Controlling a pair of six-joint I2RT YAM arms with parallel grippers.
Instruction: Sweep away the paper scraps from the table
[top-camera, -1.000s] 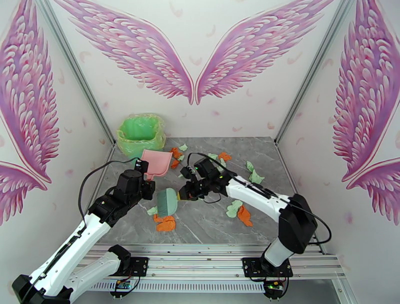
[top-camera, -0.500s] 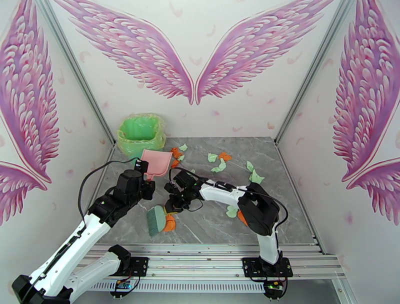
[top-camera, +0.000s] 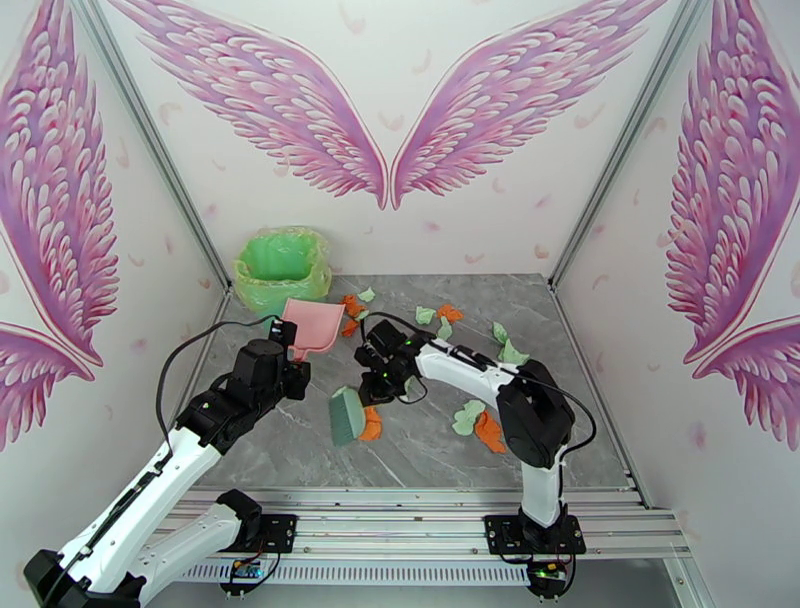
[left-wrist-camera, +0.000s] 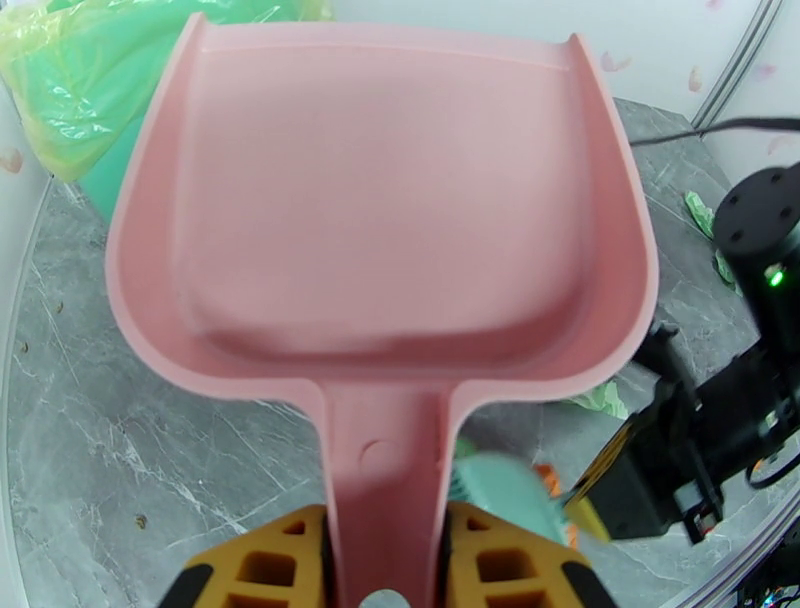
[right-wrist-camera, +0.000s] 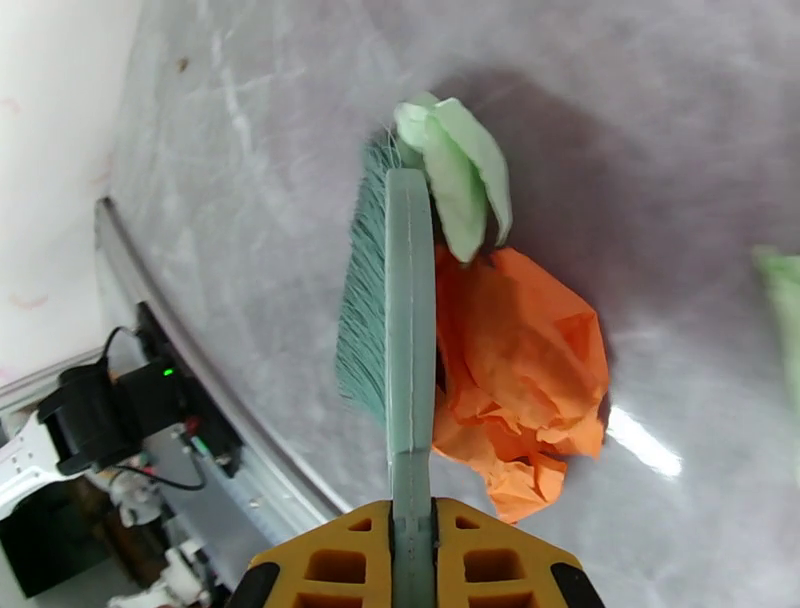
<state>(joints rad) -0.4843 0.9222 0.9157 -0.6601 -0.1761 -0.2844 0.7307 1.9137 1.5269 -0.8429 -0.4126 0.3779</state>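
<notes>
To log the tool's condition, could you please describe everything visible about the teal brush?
The teal brush looks plastic: a slim flat back, darker bristles fanning to one side. The right gripper is shut on its handle. An orange scrap and a mint scrap press against its bristle-free side.

The left arm (top-camera: 150, 490) and right arm (top-camera: 470, 372) are built of white tubular links joined by chunky black joints, each on a black base (top-camera: 265, 530), with thin black cables (left-wrist-camera: 720, 128) looping alongside. The left gripper (left-wrist-camera: 385, 545) and right gripper (right-wrist-camera: 412, 550) have yellow-orange fingers (right-wrist-camera: 320, 575) moulded with square pockets. A small green light (left-wrist-camera: 772, 277) glows on one black joint of the right arm.
</notes>
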